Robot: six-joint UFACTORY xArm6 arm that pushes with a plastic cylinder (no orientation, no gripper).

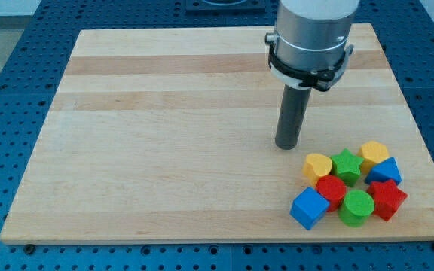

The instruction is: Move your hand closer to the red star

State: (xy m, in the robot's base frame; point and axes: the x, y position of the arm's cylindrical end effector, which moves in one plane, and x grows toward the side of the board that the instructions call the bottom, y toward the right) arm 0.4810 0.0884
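The red star (387,199) lies at the right end of a cluster of blocks near the board's bottom right. My tip (286,145) rests on the wooden board (164,135), up and to the left of the cluster, apart from every block. The nearest block to my tip is the yellow heart (317,165). The red star touches a blue block (385,172) above it and a green cylinder (356,207) to its left.
The cluster also holds a green star (346,165), a yellow hexagon (374,153), a red cylinder (331,190) and a blue cube (309,208). The board's right edge and bottom edge run close to the cluster.
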